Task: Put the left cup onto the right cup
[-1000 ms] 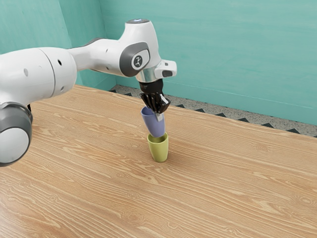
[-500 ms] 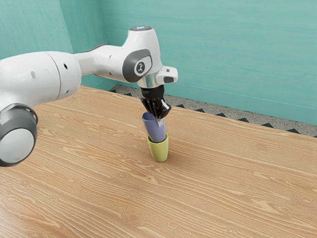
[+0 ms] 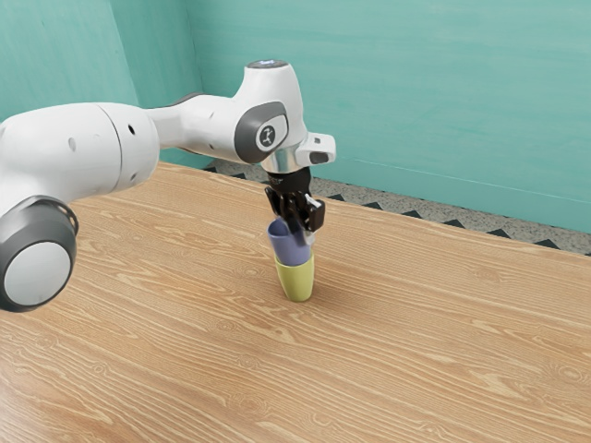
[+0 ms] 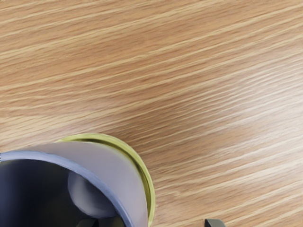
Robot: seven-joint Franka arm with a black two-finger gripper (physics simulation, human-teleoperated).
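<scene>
Viewing the exterior first: blue cup (image 3: 284, 242) is seen seated in green cup (image 3: 295, 279), tilted toward 11 o'clock, with gripper (image 3: 302, 222) at its rim; the claw's state cannot be told. Wrist view: green cup (image 4: 149, 189) is exposed beside blue cup (image 4: 109, 165), so nesting looks off-centre. Both could be toppled if the rim is dragged sideways on withdrawal.

arm: reaches in from the exterior view's left, wrist bent down over the blue cup (image 3: 284, 243)
gripper (image 3: 299, 225): pointing down at the blue cup's rim
fingers (image 4: 214, 223): spread apart, straddling the blue cup's wall
</scene>
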